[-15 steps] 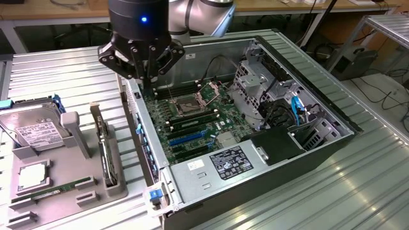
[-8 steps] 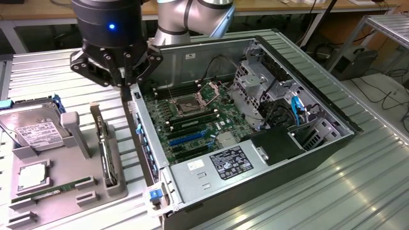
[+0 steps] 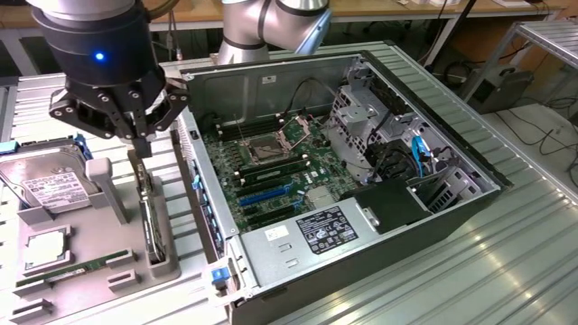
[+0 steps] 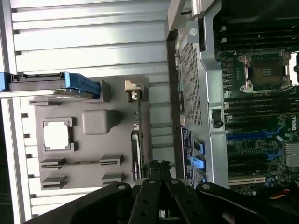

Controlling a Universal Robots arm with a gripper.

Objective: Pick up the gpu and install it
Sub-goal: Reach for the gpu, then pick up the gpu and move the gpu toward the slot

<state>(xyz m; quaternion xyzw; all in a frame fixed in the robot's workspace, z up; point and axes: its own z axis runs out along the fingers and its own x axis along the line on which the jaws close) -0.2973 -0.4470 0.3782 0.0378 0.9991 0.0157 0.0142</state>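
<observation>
The gripper [image 3: 141, 150] hangs well above the grey holder [image 3: 99, 237], its jaws drawn narrow with almost no gap, still above the gpu [image 3: 150, 210] and not touching it. The gpu stands on edge in a slot along the holder's side nearest the computer case [image 3: 271, 74]. Whether the fingertips will pinch the gpu's edge or only come down on top of it I cannot tell, and that is the first risk. A hold on one end of such a thin gpu would probably let it swing or slip out as it leaves the slot. If the jaws are closed above it rather than around it, pressing down could jam it into the holder or bend it. In the wrist view the gpu [image 4: 136, 140] appears as a thin dark strip running away from the gripper [image 4: 159, 164], so any sideways pull could wedge it against the slot walls and drag the holder. Just beside it, toward the exterior view's left, lie a memory stick [image 3: 77, 269] and a hard drive [image 3: 45, 181], which a swinging gpu might clip. Farther off, the case's near wall [image 3: 203, 196] stands between the holder and the motherboard [image 3: 271, 169]. A gpu carried too low could strike its rim, and a tilted one would likely miss the blue slot [image 3: 267, 194] or scrape the board.
</observation>
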